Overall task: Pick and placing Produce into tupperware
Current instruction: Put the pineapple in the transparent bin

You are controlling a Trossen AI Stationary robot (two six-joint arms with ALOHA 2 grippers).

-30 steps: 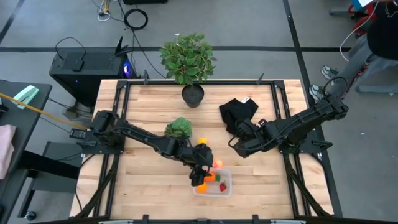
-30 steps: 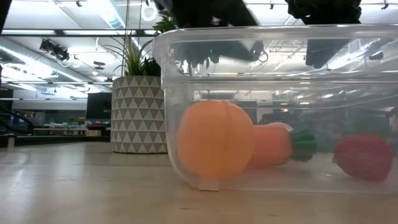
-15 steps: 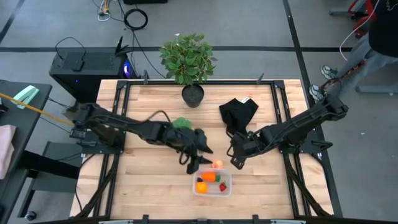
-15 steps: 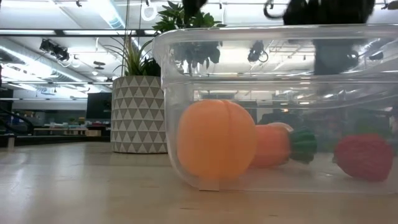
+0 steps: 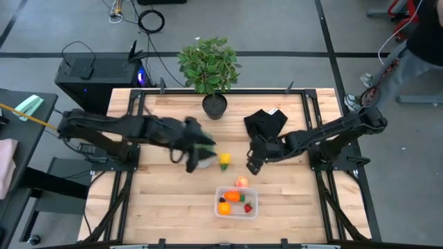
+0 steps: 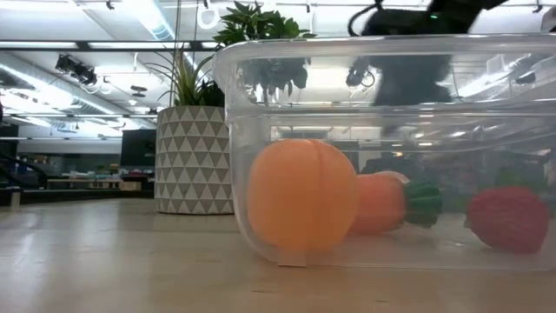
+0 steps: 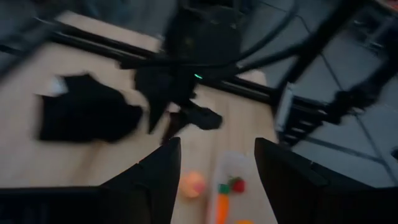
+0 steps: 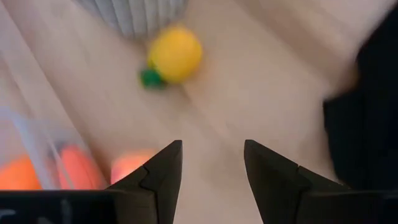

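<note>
The clear tupperware (image 5: 237, 202) sits near the table's near edge and holds the orange ball (image 6: 302, 196), the carrot (image 6: 382, 204) and the red strawberry (image 6: 508, 217). The peach-coloured piece (image 5: 241, 182) lies on the table just beyond the tupperware's far wall. The yellow piece (image 5: 225, 160) lies farther off, beside the succulent's white pot (image 5: 201, 163). My left gripper (image 5: 192, 158) is open and hangs over that pot, left of the yellow piece. My right gripper (image 8: 212, 149) is open and empty, right of the yellow piece (image 8: 176, 55), fingers pointing toward it.
A black cloth (image 5: 266, 124) lies behind my right gripper. The black pot with the tall plant (image 5: 214, 104) stands at the table's far edge. The succulent (image 5: 203, 141) is under my left arm. Bare wood lies left of the tupperware.
My left gripper has drawn back from over the tupperware, toward the table's left and far side, and now is by the succulent's pot. My right gripper has moved toward the table's left, closer to the yellow piece. The produce in the tupperware has stayed put.
</note>
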